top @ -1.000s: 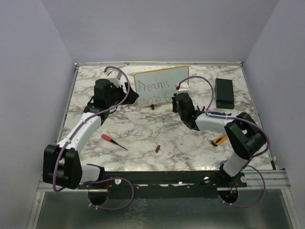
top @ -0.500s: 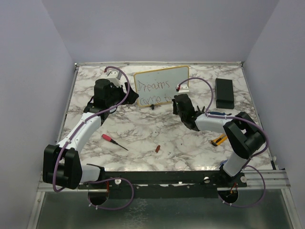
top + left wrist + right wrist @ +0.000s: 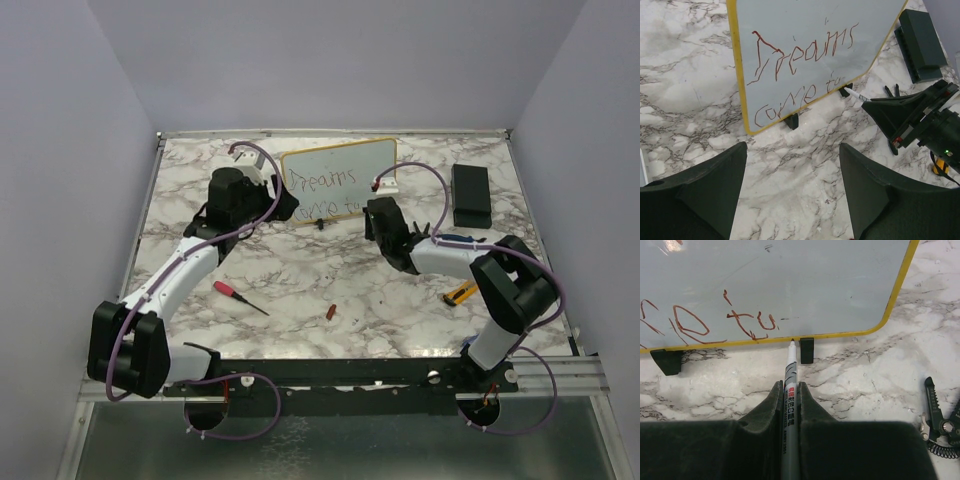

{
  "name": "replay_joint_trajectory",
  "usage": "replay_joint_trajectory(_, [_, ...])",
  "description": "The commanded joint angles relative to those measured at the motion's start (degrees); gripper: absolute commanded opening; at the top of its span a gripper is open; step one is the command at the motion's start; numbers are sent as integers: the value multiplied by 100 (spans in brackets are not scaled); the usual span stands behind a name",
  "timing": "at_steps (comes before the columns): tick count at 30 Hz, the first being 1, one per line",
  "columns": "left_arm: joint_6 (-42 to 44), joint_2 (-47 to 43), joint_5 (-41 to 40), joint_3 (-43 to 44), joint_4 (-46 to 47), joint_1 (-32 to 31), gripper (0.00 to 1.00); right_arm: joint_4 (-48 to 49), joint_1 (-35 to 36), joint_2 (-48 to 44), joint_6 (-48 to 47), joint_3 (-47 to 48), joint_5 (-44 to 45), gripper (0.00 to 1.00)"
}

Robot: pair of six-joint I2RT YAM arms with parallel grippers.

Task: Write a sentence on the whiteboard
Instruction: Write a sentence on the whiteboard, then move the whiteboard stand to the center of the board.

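The whiteboard [image 3: 338,170] with its yellow frame stands tilted on black feet at the back middle of the table. It also shows in the left wrist view [image 3: 810,30] and the right wrist view [image 3: 805,285]. The sentence [image 3: 800,57] is in red-brown letters on two lines, "Dreams" above "come tu" [image 3: 747,322]. My right gripper [image 3: 790,387], seen from above [image 3: 376,213], is shut on a grey marker [image 3: 790,370]. The marker's tip is at the board's lower frame, just under the last letters. My left gripper [image 3: 792,152] is open and empty over the marble, in front of the board's left end [image 3: 283,207].
A black box [image 3: 471,195] lies right of the board. A red-handled screwdriver [image 3: 235,293] and a small red cap [image 3: 331,312] lie on the near marble. A yellow tool [image 3: 460,292] lies by the right arm, and black pliers [image 3: 940,425] show behind it.
My left gripper has swung right, closer to the board's lower left corner. The right gripper and marker have hardly moved.
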Motion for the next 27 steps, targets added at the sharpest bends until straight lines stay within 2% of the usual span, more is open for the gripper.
replay_joint_trajectory(1, [-377, -121, -1021, -121, 94, -564, 75, -126, -20, -482, -68, 67, 117, 0])
replay_joint_trajectory(7, [-1356, 351, -2487, -459, 675, -1497, 73, -417, -21, -1338, -134, -59, 174, 1])
replay_joint_trajectory(12, [-1509, 1215, -3537, -175, 912, -2146, 72, -479, -32, -1983, -185, -336, 368, 1])
replay_joint_trajectory(17, [-1616, 2131, -3799, 259, 1042, -2332, 71, -416, -284, -2399, -102, -651, 232, 1])
replay_joint_trajectory(27, [-1626, 3224, -4430, 647, 1360, -2506, 69, -406, -589, -2820, -23, -915, -101, 1])
